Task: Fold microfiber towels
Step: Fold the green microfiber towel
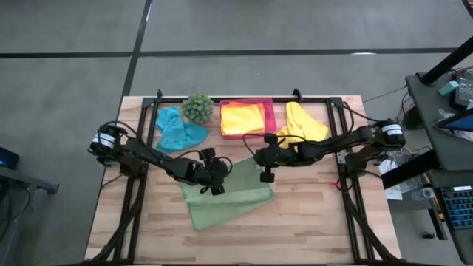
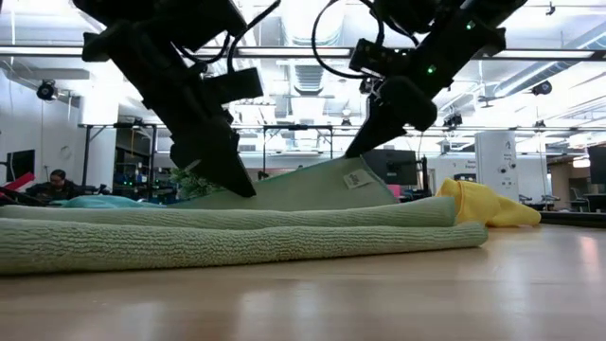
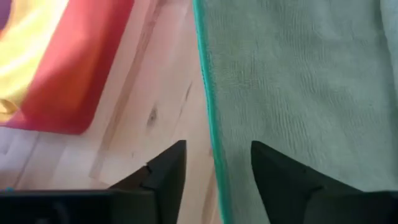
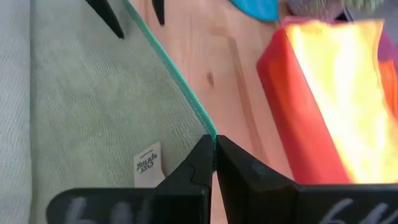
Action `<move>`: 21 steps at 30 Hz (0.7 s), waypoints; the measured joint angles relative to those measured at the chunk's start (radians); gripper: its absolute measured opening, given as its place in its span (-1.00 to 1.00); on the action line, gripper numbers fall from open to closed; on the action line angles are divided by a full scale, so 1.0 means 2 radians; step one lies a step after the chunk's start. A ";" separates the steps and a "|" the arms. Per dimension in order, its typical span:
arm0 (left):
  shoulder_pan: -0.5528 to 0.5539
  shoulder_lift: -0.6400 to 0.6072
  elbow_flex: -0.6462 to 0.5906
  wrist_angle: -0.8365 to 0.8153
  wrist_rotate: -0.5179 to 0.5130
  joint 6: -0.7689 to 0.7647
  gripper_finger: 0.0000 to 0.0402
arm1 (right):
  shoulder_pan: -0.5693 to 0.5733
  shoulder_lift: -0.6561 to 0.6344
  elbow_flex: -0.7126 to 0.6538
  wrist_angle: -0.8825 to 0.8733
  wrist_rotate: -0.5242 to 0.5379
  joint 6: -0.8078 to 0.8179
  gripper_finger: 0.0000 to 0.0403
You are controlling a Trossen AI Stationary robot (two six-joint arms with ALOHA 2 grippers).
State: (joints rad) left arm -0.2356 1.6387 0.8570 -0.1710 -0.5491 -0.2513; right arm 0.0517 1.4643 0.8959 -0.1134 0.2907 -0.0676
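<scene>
Green towel (image 1: 225,198) lies mid-desk, far edge lifted for a fold. Right gripper (image 4: 214,155) pinches its corner; left gripper (image 3: 214,165) straddles the edge, jaws apart.

A towel (image 1: 225,196) lies mid-table, before a tray (image 1: 270,116) flanked by two other towels (image 1: 177,131) (image 1: 304,124).

A wooden table (image 1: 310,222) carries green towel (image 1: 229,203), teal towel (image 1: 177,131), yellow towel (image 1: 304,124), tray (image 1: 270,117), plant (image 1: 198,108).

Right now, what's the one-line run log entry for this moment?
step: folding green towel | left gripper: open astride towel edge | right gripper: shut on edge by tag | folded yellow towel on tray
</scene>
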 joint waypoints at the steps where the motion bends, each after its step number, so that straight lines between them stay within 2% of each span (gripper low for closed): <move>1: 0.000 -0.002 0.000 0.001 0.000 0.000 -0.15 | 0.000 -0.003 0.000 -0.009 0.000 0.007 -0.95; 7: 0.000 -0.039 0.004 -0.009 0.011 0.000 -0.10 | 0.000 -0.010 -0.001 -0.056 -0.001 0.034 -0.95; 12: 0.000 -0.070 0.011 -0.007 0.013 -0.005 -0.10 | 0.001 -0.009 -0.010 -0.053 -0.001 0.037 -0.95; 17: -0.001 -0.065 0.012 0.036 0.016 -0.015 -0.10 | 0.001 -0.009 -0.019 -0.044 -0.001 0.023 -0.95; 21: -0.001 -0.055 0.010 0.028 0.019 -0.015 -0.10 | -0.002 -0.009 -0.020 -0.045 -0.001 0.007 -0.95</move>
State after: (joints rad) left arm -0.2371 1.5287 0.8780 -0.1158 -0.5112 -0.2821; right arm 0.0471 1.4467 0.8562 -0.2028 0.2893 -0.0532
